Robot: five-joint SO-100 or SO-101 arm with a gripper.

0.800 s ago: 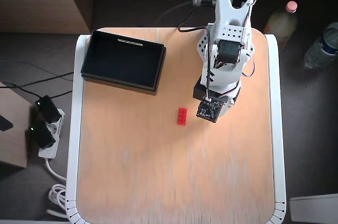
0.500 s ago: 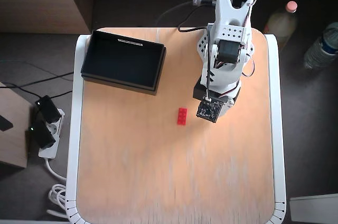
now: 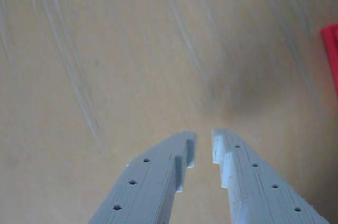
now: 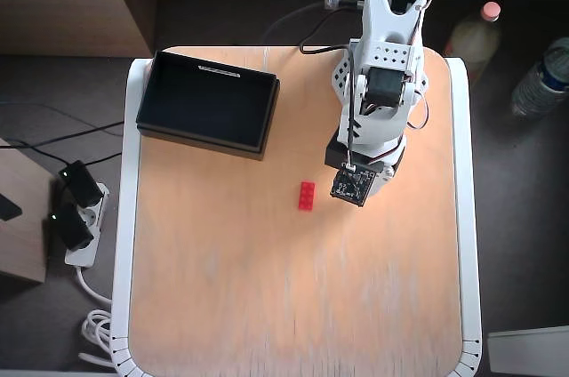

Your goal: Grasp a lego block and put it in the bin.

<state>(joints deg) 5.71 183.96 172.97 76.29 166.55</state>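
The red lego block [image 4: 307, 195] lies flat on the wooden tabletop, just left of the arm's wrist in the overhead view. In the wrist view only its edge [image 3: 331, 55] shows, at the right border. My gripper [image 3: 203, 147] hangs above bare table with its two grey fingers almost together, a narrow slit between them and nothing held. In the overhead view the wrist camera board [image 4: 354, 184] hides the fingers. The black bin [image 4: 209, 101] stands at the table's back left, apart from the block and the arm.
The arm's base [image 4: 382, 66] stands at the table's back edge, with cables behind it. Bottles [image 4: 542, 79] stand on the floor to the right, and a power strip [image 4: 76, 217] lies on the floor to the left. The table has a white rim [image 4: 127, 217].
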